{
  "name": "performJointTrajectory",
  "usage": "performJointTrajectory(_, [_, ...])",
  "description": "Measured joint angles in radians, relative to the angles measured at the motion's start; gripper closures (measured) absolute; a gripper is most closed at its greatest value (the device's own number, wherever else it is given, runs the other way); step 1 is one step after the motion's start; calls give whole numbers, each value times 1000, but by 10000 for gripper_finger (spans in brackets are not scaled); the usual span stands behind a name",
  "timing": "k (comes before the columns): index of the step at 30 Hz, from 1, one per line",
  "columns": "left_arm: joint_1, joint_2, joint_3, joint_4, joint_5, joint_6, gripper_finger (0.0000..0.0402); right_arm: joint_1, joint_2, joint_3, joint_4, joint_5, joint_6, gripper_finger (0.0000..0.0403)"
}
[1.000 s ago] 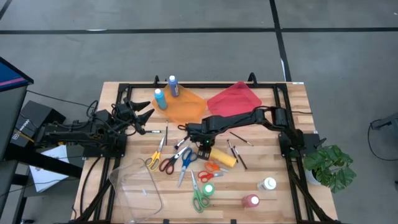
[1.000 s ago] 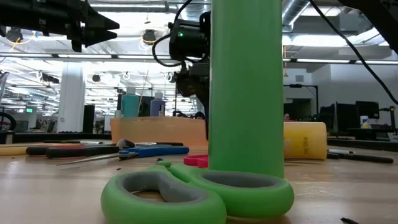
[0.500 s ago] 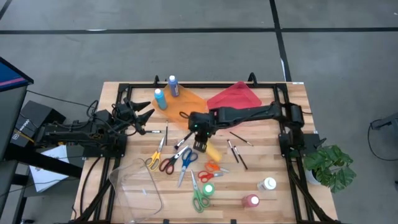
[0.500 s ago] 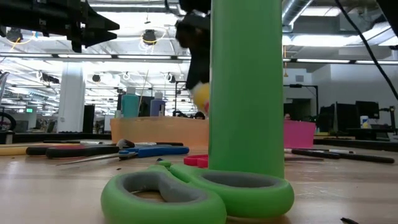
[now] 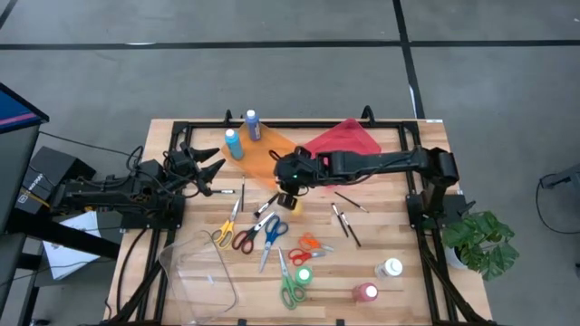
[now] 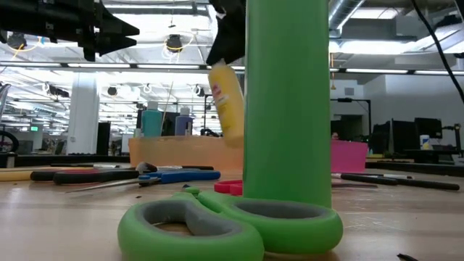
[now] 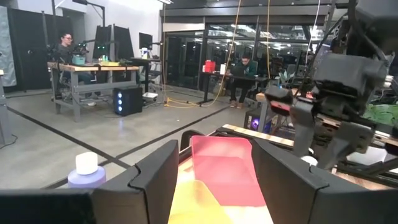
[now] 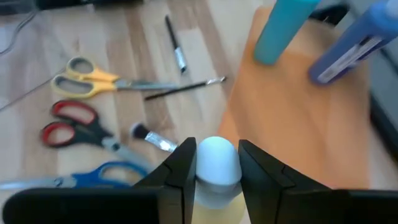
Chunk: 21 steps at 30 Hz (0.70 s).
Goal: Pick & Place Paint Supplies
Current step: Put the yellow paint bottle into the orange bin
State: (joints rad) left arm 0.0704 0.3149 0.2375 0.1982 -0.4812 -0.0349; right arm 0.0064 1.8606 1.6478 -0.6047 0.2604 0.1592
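Note:
My right gripper (image 5: pixel 288 194) hangs over the middle of the table, shut on a yellow paint bottle (image 5: pixel 293 205), just off the near edge of the orange tray (image 5: pixel 268 156). In the low view the bottle (image 6: pixel 227 102) hangs in the air behind the green bottle (image 6: pixel 286 101). A teal bottle (image 5: pixel 234 143) and a blue bottle (image 5: pixel 252 125) stand on the orange tray. My left gripper (image 5: pixel 214 168) waits open at the table's left, holding nothing. In its wrist view the left gripper (image 7: pixel 214 180) stands with its fingers wide apart. My right gripper pinches the yellow bottle's white cap (image 8: pixel 217 160) between its two fingers (image 8: pixel 182 167). The fingers slant down from the table's right. The bottle's yellow body (image 6: pixel 228 109) hangs tilted below them, lifted clear of the table.
Yellow (image 5: pixel 227 222), red (image 5: pixel 246 236), blue (image 5: pixel 272 232), orange (image 5: pixel 310 244) and green scissors (image 5: pixel 292 290) lie near the middle, with brushes (image 5: pixel 344 223) beside them. Green (image 5: pixel 304 273), white (image 5: pixel 391 268) and pink bottles (image 5: pixel 365 292) stand near the front. A red tray (image 5: pixel 343 140) sits far right, a clear tray (image 5: pixel 199 270) near left.
My right gripper has risen with the yellow bottle and gone toward the far edge and the orange tray, tipping from pointing down to a slant. The bottle, which lay on its side on the table, now hangs tilted and clear.

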Motion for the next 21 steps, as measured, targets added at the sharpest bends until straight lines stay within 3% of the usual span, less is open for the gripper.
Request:
performJointTrajectory(8, [0,0,0,-3,0,0,202,15,0,0,117,80,-92,313])
performJointTrajectory(21, [0,0,0,-26,0,0,202,-68,-30,-1,297,81,-235,316])
